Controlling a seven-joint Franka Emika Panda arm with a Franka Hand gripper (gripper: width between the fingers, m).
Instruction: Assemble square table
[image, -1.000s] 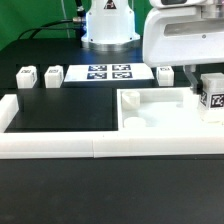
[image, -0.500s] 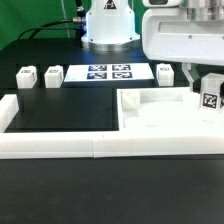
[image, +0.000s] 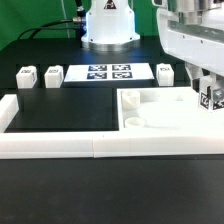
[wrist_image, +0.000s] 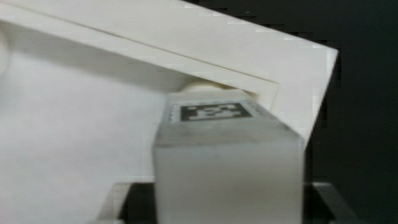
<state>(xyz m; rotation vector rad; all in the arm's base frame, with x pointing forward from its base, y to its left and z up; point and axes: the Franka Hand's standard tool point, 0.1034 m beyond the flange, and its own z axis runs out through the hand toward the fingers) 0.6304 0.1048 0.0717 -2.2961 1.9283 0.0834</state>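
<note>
My gripper (image: 205, 90) is shut on a white leg block (image: 210, 99) with a black-and-white tag, held at the near right corner of the square tabletop slab (image: 160, 112), tilted. In the wrist view the leg block (wrist_image: 222, 150) fills the middle between my dark fingers (wrist_image: 146, 200), its tagged end against the slab's corner (wrist_image: 125, 90). My gripper (wrist_image: 222, 208) sits at the picture's edge. Three more leg blocks stand at the back: two on the exterior view's left (image: 25, 77) (image: 53, 75), one further right (image: 165, 72).
The marker board (image: 108, 72) lies at the back by the robot base (image: 108, 25). A long white border rail (image: 60, 146) runs along the front and up the left side (image: 8, 108), with the slab resting against it on the right.
The hand has tilted and turned. The held leg block now leans and sits partly behind the hand. The slab and other blocks have not moved.
</note>
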